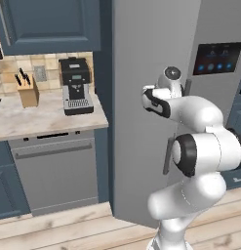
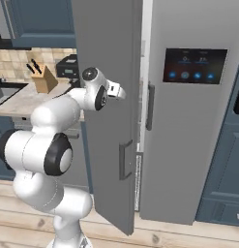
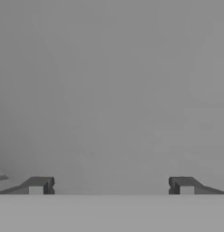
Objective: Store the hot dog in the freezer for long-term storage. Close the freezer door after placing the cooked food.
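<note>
- Nearest your hand camera are the two dark tips of the gripper (image 3: 111, 185), spread wide with nothing between them; the claw is released, and plain grey steel sits right in front of it.
- That steel is the freezer door (image 2: 109, 97), a tall panel with its long axis vertical, standing partly ajar and angled out toward you.
- The long handle (image 2: 125, 160) runs upright near the door's free edge, low on the panel.
- The step in hand looks like pushing it shut: keep the hand flat against the panel, press near the free edge, and follow the swing so you don't slide off.
- The hot dog can't be made out; the freezer (image 2: 141, 77) shows just a thin white gap.
</note>
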Tool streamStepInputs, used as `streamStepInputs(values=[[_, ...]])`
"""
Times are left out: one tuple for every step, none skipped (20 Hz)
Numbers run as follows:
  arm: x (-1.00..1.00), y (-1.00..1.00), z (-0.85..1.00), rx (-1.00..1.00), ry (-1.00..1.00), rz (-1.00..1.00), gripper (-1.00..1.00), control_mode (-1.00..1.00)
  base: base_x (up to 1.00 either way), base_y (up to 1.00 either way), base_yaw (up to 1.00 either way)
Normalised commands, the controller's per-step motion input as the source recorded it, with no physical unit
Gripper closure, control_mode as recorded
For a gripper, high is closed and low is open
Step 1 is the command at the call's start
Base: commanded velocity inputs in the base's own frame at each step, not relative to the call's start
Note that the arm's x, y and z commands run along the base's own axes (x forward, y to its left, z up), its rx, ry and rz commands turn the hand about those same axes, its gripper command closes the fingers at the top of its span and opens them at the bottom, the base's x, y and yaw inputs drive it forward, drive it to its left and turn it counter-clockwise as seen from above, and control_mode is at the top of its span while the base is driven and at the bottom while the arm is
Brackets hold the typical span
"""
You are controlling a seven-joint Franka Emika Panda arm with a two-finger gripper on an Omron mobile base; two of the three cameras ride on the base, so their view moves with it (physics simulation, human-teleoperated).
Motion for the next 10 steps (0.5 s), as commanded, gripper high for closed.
streamStepInputs(values=[[0.28, 0.00, 0.05, -0.04, 0.00, 0.00, -1.00, -1.00, 0.00, 0.00, 0.00], [0.29, 0.00, 0.04, -0.02, 0.00, 0.00, -1.00, -1.00, 0.00, 0.00, 0.00], [0.27, 0.00, 0.09, 0.00, 0.00, 0.00, -1.00, -1.00, 0.00, 0.00, 0.00], [0.28, 0.00, 0.08, 0.00, 0.00, 0.01, -1.00, -1.00, 0.00, 0.00, 0.00], [0.24, -0.04, 0.07, 0.00, 0.00, 0.03, -1.00, -1.00, 0.00, 0.00, 0.00], [0.13, -0.16, 0.09, 0.01, 0.00, 0.07, -1.00, -1.00, 0.00, 0.00, 0.00], [0.12, -0.16, 0.00, 0.00, 0.00, 0.06, -1.00, -1.00, 0.00, 0.00, 0.00], [0.13, -0.08, 0.01, 0.00, 0.00, 0.05, -1.00, -1.00, 0.00, 0.00, 0.00], [0.16, -0.11, 0.00, 0.00, -0.01, 0.04, -1.00, -1.00, 0.00, 0.00, 0.00], [0.19, -0.13, 0.00, 0.00, 0.00, 0.04, -1.00, -1.00, 0.00, 0.00, 0.00]])
